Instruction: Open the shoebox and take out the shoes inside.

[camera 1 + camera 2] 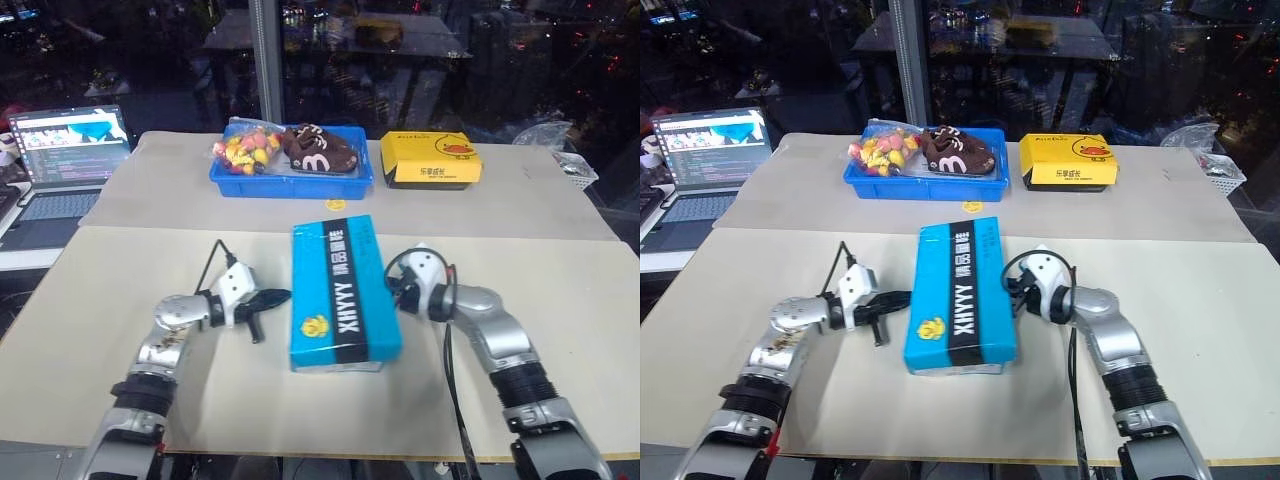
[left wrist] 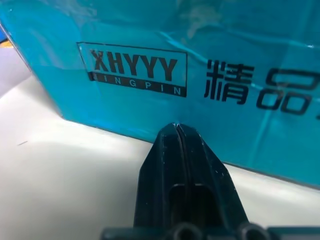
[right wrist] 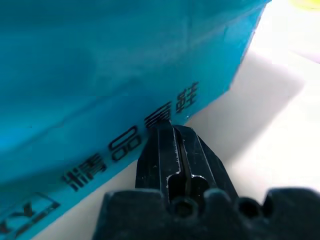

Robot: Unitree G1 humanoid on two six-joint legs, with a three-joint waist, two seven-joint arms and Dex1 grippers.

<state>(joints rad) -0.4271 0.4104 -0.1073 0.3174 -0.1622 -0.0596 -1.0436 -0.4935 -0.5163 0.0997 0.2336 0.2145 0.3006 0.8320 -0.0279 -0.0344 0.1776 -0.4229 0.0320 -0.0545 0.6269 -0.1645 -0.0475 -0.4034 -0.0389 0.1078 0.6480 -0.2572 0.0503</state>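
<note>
While the shoebox (image 1: 341, 293) lies shut in the middle of the near table (image 1: 560, 380), we see the main risk in how our two hands meet it. Both are clenched with nothing between the fingers, so they can only push. If one presses harder than the other, the light cardboard could skid or twist across the smooth cloth, and a push set too low would shove the whole box instead of lifting the lid.

We see a bright blue box, long axis running near to far, with a black stripe and white "XHYYY" lettering along its lid. The shoes stay hidden inside.

Our left gripper (image 1: 272, 299) points at the left wall, its tip just beside it; our right gripper (image 1: 398, 294) sits close against the right wall. Whether either touches, we cannot tell.
</note>
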